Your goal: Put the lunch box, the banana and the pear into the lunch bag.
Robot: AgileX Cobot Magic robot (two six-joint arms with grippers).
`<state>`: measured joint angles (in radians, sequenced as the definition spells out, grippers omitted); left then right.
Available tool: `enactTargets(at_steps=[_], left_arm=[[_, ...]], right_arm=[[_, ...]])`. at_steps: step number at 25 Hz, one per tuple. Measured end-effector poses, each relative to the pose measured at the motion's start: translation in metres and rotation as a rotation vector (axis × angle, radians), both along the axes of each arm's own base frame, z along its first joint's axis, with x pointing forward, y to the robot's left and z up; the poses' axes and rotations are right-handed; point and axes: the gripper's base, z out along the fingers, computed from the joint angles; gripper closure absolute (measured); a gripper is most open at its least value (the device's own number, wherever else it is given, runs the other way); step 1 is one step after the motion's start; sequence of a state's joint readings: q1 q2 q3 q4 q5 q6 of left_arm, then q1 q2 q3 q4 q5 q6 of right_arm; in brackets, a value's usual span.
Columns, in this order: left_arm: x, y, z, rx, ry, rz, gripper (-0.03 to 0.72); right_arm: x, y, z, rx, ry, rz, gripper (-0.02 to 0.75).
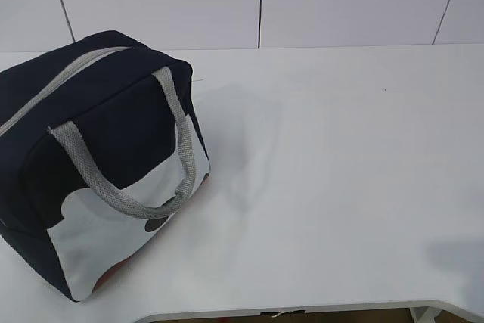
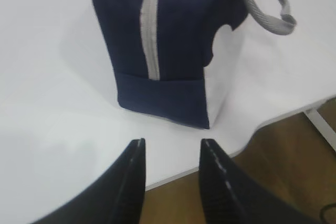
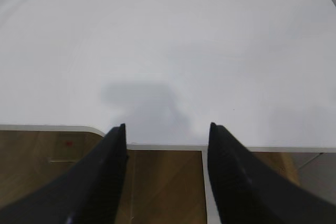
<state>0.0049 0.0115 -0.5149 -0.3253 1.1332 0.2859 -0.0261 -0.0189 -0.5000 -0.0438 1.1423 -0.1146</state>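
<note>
The navy-blue lunch bag stands at the left of the white table, zipper shut, grey handle hanging over its white lower panel. It also shows in the left wrist view, end-on with its grey zipper running up the side. The lunch box, the banana and the pear are out of view. My left gripper is open and empty, hovering over the table's front edge a little short of the bag. My right gripper is open and empty over the front edge on the right. Neither gripper shows in the exterior view.
The white table stretches to the right of the bag with nothing on it in view. Its curved front edge drops to a wooden floor. A white wall stands behind the table.
</note>
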Motion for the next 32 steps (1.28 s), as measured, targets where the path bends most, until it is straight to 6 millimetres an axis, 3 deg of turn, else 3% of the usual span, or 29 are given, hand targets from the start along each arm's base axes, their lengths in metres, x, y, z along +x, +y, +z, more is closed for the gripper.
enactTargets(at_steps=[7,32], left_arm=[[0.004,0.014,-0.004,0.003,0.029,0.178,0.446],[0.004,0.015,-0.004,0.002,0.031,0.19,0.446]], right_arm=[[0.0,0.0,0.0,0.0,0.0,0.0,0.316],[0.0,0.0,0.0,0.0,-0.002,0.0,0.316]])
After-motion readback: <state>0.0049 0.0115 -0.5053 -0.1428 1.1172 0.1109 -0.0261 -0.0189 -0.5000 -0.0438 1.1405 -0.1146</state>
